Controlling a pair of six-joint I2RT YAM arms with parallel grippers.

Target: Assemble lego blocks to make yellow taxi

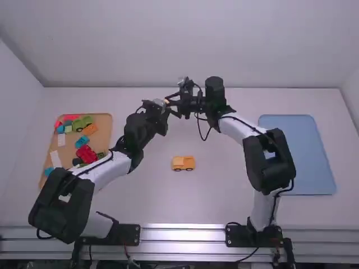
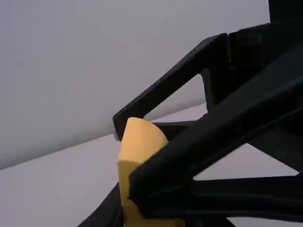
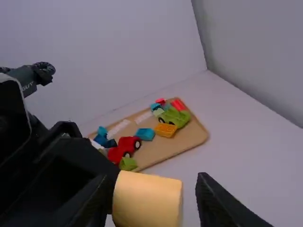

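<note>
The left pincer point(image 1: 162, 105) and the right pincer point(image 1: 173, 102) were found facing each other above the worktop point(image 1: 216, 193), about midway between its left and right edges and toward its far edge. A pale yellow block point(image 3: 147, 201) with a rounded end was between them, off the worktop. In its own wrist view the left pincer point(image 2: 154, 220) was closed on the block. The right pincer point(image 3: 154, 201) was released, its two fingers parted, one on either side of the block's rounded end.

An orange-yellow wheeled base point(image 1: 183, 163) stood on the worktop between the two arms, nearer the front edge than the block, with dark wheels on its near side.

A brown tray point(image 1: 105, 140) lay by the worktop's left edge. Toward its far edge were a green vehicle point(image 3: 174, 116) and an orange block point(image 3: 165, 130); a blue block point(image 3: 145, 134) lay just beside the latter. A red vehicle point(image 1: 86, 154) stood nearer the tray's front edge. A blue tray point(image 1: 294, 151) lay near the worktop's right edge.
</note>
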